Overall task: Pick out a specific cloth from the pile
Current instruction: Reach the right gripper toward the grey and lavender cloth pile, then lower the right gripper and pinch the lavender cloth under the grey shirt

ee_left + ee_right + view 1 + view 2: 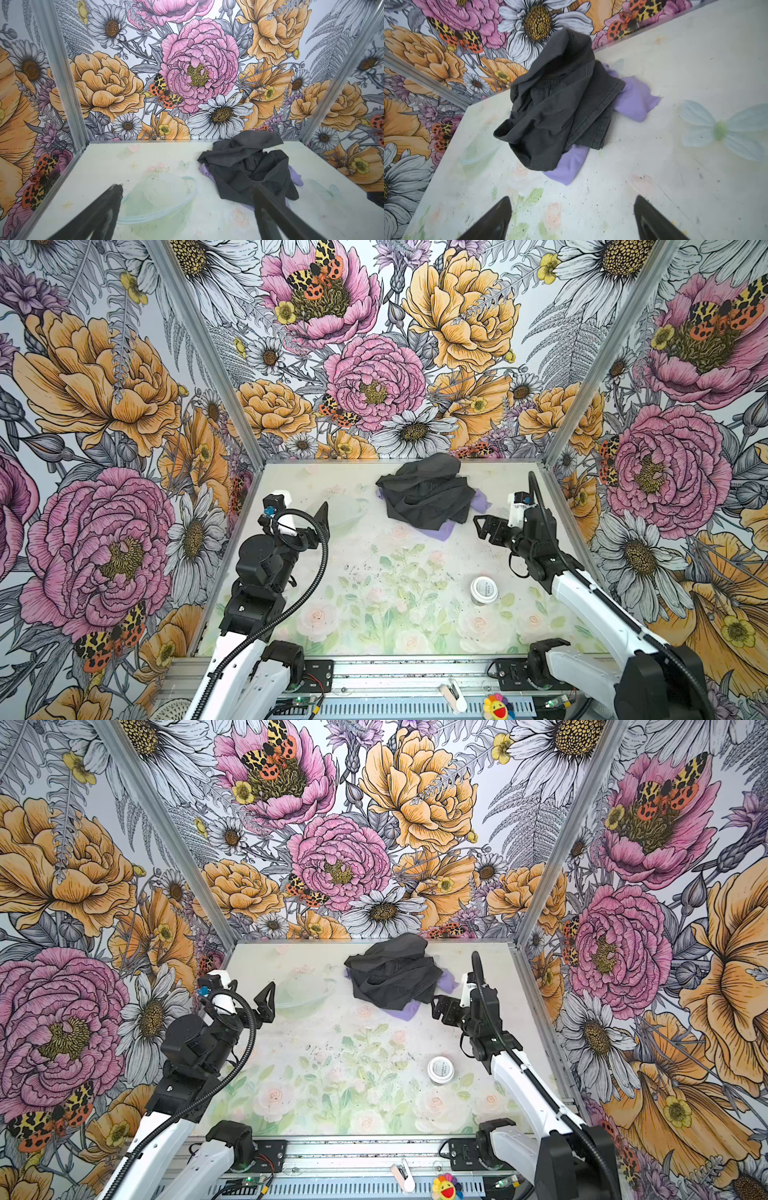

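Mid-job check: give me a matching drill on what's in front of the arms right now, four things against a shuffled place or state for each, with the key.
Things:
1. lavender cloth
2. charcoal garments
3. white-lidded jar
4. right gripper

Place or state:
A. open, holding nothing
B. heaped on top of lighter fabric
C. stands upright, alone, apart from any fabric
D. pokes out from under darker fabric

Pairs: 1-D, 2-B, 3-C, 4-A

bare table (612, 187) before the pile (554, 108)
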You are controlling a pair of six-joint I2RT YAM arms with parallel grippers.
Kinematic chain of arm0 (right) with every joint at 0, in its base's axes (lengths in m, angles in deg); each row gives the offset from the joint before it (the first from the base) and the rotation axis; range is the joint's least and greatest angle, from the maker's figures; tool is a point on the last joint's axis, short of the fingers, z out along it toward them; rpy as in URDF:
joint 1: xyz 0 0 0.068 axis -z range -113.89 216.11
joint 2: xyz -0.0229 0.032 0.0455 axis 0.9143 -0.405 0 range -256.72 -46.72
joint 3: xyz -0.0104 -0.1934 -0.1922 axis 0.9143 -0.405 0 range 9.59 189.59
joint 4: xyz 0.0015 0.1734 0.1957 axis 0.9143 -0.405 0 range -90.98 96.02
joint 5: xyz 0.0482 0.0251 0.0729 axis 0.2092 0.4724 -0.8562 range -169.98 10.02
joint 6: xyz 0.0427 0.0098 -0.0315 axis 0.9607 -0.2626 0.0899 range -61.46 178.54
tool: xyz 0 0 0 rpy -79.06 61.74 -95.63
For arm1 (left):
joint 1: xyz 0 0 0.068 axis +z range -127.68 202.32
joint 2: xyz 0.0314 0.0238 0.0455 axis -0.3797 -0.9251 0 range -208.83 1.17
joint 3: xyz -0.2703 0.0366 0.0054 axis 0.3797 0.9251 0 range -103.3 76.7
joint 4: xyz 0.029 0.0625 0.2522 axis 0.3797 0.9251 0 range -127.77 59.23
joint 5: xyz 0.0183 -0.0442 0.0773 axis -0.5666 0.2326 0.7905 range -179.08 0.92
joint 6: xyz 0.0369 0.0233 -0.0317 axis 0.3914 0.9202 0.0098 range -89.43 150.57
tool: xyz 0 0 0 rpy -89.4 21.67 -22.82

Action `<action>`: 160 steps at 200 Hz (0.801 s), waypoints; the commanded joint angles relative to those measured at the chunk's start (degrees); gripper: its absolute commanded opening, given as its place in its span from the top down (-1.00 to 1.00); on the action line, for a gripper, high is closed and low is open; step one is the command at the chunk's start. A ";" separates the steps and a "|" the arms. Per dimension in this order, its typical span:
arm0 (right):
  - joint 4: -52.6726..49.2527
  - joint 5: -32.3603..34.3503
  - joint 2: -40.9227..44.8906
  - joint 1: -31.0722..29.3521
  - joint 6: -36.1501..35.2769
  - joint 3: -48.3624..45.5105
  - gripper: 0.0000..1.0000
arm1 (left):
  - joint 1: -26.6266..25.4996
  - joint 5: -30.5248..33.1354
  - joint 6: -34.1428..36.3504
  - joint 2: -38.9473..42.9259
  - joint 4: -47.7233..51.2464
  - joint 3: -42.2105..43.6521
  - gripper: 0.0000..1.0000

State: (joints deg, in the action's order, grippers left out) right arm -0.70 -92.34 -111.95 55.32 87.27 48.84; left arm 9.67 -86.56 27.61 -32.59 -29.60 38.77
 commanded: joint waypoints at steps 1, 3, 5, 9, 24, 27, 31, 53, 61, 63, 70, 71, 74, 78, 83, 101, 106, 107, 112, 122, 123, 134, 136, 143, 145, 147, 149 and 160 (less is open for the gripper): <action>-4.55 1.60 -4.96 -4.21 -2.57 5.75 -0.77 | -0.48 -4.00 1.82 1.46 2.40 1.51 -0.97; -4.71 1.91 -5.62 -4.76 -2.85 6.06 -0.76 | -0.46 -3.95 1.89 1.58 2.45 1.60 -0.97; -4.82 2.21 -6.20 -5.14 -2.95 6.29 -0.76 | -0.45 -3.93 1.95 1.76 2.53 1.63 -0.97; -4.95 2.82 -7.21 -5.95 -3.28 6.99 -0.75 | -0.45 -3.79 2.04 2.03 2.78 1.78 -0.97; -5.48 5.28 -10.46 -8.38 -3.64 8.82 -0.67 | -0.49 -2.44 2.33 3.15 4.04 2.07 -0.97; -5.49 5.61 -11.10 -8.78 -3.63 9.09 -0.66 | -0.53 -2.09 2.34 3.21 4.40 2.07 -0.97; -5.43 6.11 -11.85 -9.16 -3.40 9.43 -0.64 | -0.54 -1.73 2.42 3.47 4.88 2.07 -0.97; -5.17 6.54 -15.92 -10.36 1.24 11.29 -0.46 | -0.54 -1.20 2.62 4.44 8.08 1.80 -0.97; -5.02 6.80 -16.79 -10.64 3.42 11.66 -0.41 | -0.62 -1.29 2.89 4.96 8.81 2.09 -0.97; -4.98 6.99 -17.08 -10.65 3.96 11.65 -0.40 | -0.58 -1.29 2.94 5.11 8.87 2.19 -0.97; -4.38 7.48 -17.50 -10.96 5.81 11.59 -0.36 | -0.70 -1.13 3.00 5.66 9.02 2.56 -0.97; -4.23 7.50 -17.53 -11.03 6.03 11.53 -0.36 | -0.67 -1.04 3.03 5.78 9.00 2.63 -0.97; -3.81 7.62 -17.70 -11.06 6.68 11.41 -0.34 | -0.66 -0.97 3.00 5.99 8.98 2.75 -0.97; -3.05 7.71 -17.86 -11.16 7.63 11.05 -0.33 | -0.79 -0.80 2.96 6.25 9.02 2.84 -0.97; -2.13 7.70 -18.04 -11.25 8.73 10.76 -0.32 | -0.87 -0.64 2.87 6.54 8.99 2.90 -0.97; 0.32 8.24 -19.06 -11.34 13.01 9.76 -0.26 | -0.97 -0.34 3.08 7.19 9.06 3.28 -0.97; 1.29 8.28 -19.46 -11.34 14.41 9.40 -0.24 | -1.06 -0.29 3.32 7.29 9.06 3.38 -0.97; 1.54 8.26 -19.52 -11.35 14.68 9.25 -0.23 | -1.02 -0.31 3.36 7.30 9.11 3.34 -0.97; 3.12 8.00 -19.95 -11.32 16.13 8.71 -0.21 | -0.98 -0.20 3.72 7.30 9.23 3.47 -0.97; 7.48 7.21 -20.73 -11.23 19.34 6.90 -0.11 | -0.98 0.22 4.06 7.22 9.46 3.41 -0.97; 7.98 7.19 -20.81 -11.25 19.74 6.68 -0.10 | -0.98 0.26 4.08 7.22 9.48 3.40 -0.97; 12.03 6.90 -21.84 -11.23 23.30 5.07 -0.06 | -0.97 0.38 4.19 7.22 9.50 3.35 -0.97; 12.27 6.93 -22.06 -11.26 23.74 4.95 -0.06 | -0.96 0.31 4.21 7.22 9.50 3.38 -0.97; 12.94 7.23 -22.86 -11.21 24.97 4.79 0.00 | -0.91 0.20 4.34 7.22 9.50 3.48 -0.97; 12.91 7.32 -23.10 -11.22 25.23 4.86 0.01 | -0.96 0.18 4.41 7.22 9.46 3.48 -0.97; 12.99 7.41 -23.41 -11.19 25.43 4.92 0.01 | -0.95 0.13 4.45 7.17 9.48 3.48 -0.97; 13.04 7.47 -23.61 -11.30 25.55 4.97 0.01 | -0.97 0.12 4.52 7.20 9.50 3.48 -0.97; 13.58 7.40 -24.85 -11.27 26.36 5.05 0.01 | -0.97 0.20 4.71 7.13 9.50 3.56 -0.97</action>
State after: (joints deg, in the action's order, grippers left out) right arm 6.84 -85.76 -134.40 44.52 106.90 54.58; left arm 9.04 -87.39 30.99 -25.66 -20.84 41.59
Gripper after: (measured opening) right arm 0.499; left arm 0.986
